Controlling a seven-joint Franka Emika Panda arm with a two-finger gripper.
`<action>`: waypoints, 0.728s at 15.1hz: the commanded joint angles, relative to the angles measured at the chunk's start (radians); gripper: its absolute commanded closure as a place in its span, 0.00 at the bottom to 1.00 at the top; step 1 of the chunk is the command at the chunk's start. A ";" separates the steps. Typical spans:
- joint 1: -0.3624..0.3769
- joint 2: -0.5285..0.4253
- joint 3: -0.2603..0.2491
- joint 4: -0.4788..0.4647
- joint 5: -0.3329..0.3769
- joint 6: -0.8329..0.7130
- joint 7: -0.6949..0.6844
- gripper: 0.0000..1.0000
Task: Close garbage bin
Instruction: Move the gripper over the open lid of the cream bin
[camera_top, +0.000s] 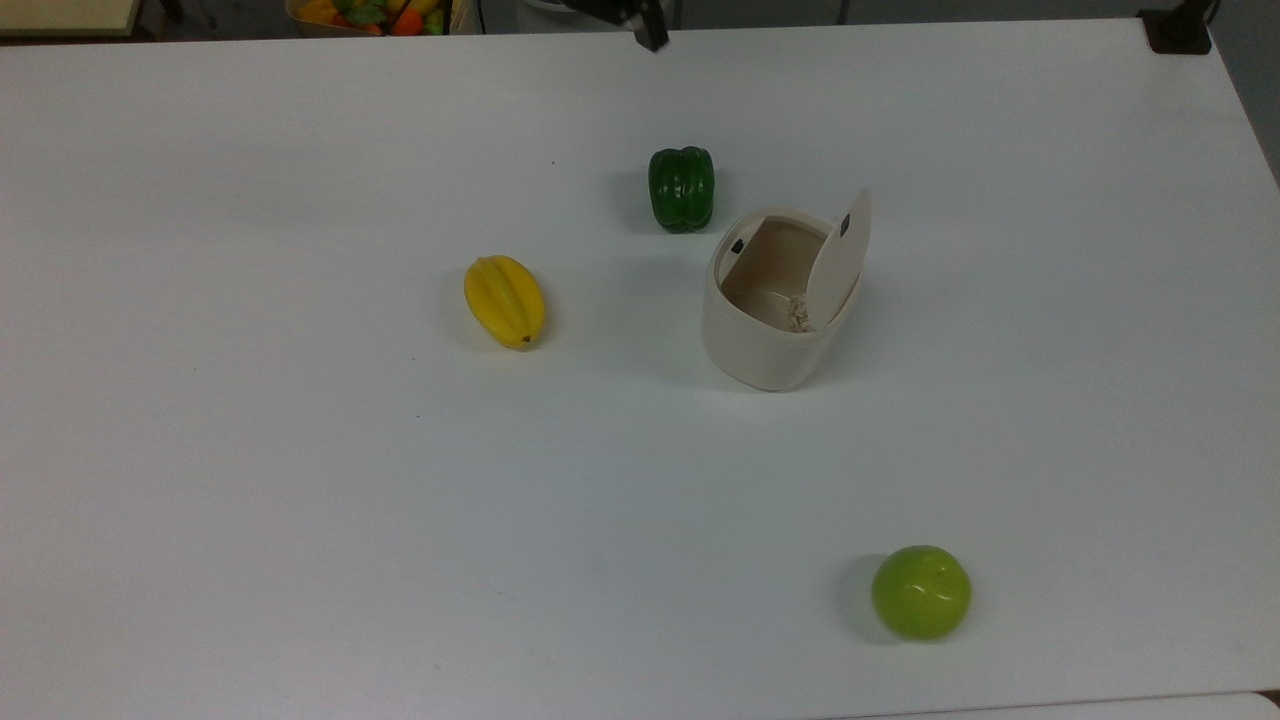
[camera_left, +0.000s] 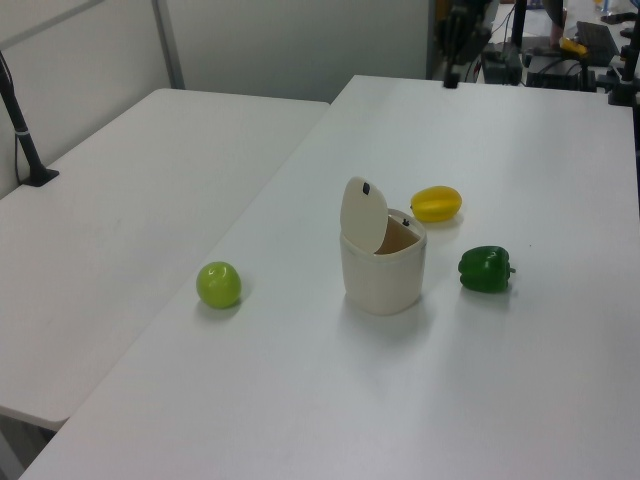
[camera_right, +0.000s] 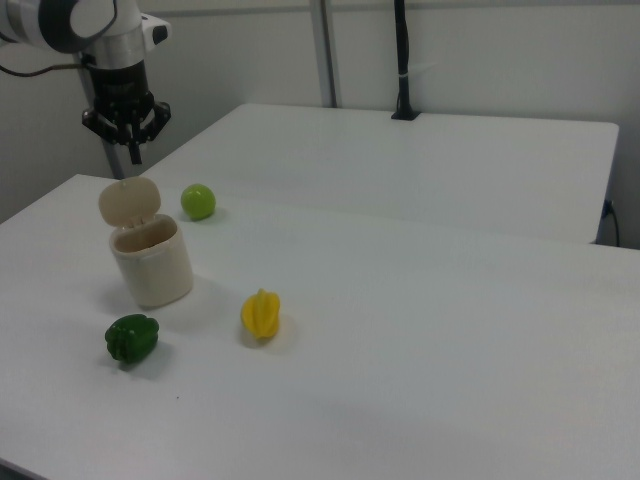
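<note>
Top view looks steeply down on the white table (camera_top: 300, 500) from up high. Left and right views sit lower at opposite ends, angled across it, and all three share the garbage bin (camera_top: 770, 340) in the middle.

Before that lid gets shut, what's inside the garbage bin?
Inside the garbage bin, a small pale crumpled scrap lies on the floor beside the raised lid. The lid hides the part behind it.

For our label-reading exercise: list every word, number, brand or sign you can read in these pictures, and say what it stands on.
No readable text on anything.
The garbage bin has small black marks on its lid and rim; they are plain patches, not letters.
</note>
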 joint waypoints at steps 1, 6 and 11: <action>0.037 0.055 -0.008 -0.005 0.016 0.117 0.010 1.00; 0.078 0.095 -0.005 0.018 0.027 0.193 0.053 1.00; 0.138 0.118 -0.007 0.018 0.035 0.248 0.077 1.00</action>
